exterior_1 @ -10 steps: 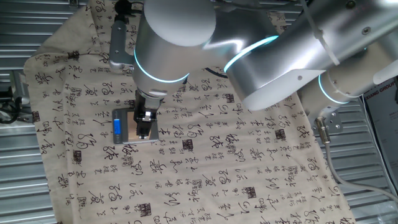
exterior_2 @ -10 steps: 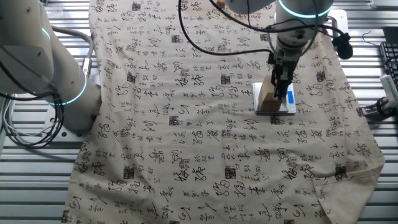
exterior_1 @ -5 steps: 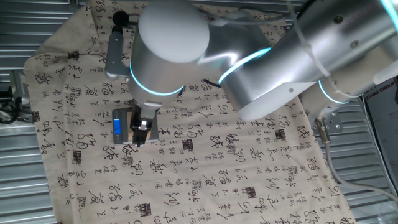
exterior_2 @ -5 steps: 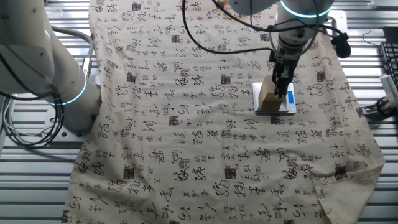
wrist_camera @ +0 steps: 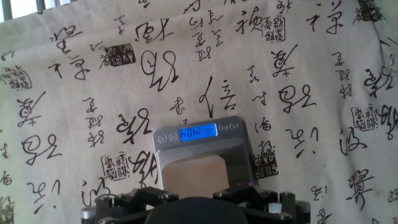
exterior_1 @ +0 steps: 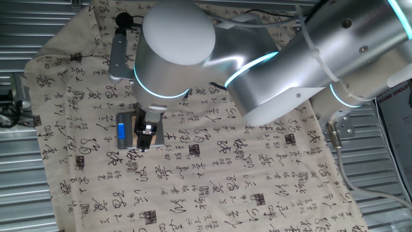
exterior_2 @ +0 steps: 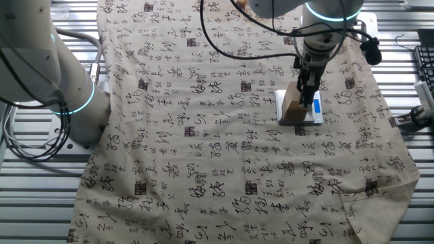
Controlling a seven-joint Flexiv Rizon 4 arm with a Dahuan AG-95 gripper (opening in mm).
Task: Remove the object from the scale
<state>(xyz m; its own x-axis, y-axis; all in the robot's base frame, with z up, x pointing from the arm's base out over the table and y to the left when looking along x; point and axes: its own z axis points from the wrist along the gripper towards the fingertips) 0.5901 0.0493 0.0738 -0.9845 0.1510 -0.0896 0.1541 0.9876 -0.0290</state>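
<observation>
The scale lies low and centre in the hand view, its lit blue strip on the far short edge, and the block sits flat on its platform, touching it, just above the dark gripper hardware that fills the bottom edge of that frame. So the block lies straight ahead along the fingers, directly under the gripper.

In the other fixed view, right of centre and high in the frame, the block shows tan on the left part of the scale, with the gripper standing over it, and the fingers reach down to about its top edge. In the first fixed view, left of centre, the gripper covers most of the platform; the scale shows beside it with the blue strip at the left.

Whether the jaws are parted around the block or already closed on it, I cannot tell: the fingertips are hidden in all 3 views.

The block looks square, so no long axis dictates the grasp; what counts is that it sits centred between the fingers. The patterned cloth covers the table around the scale
</observation>
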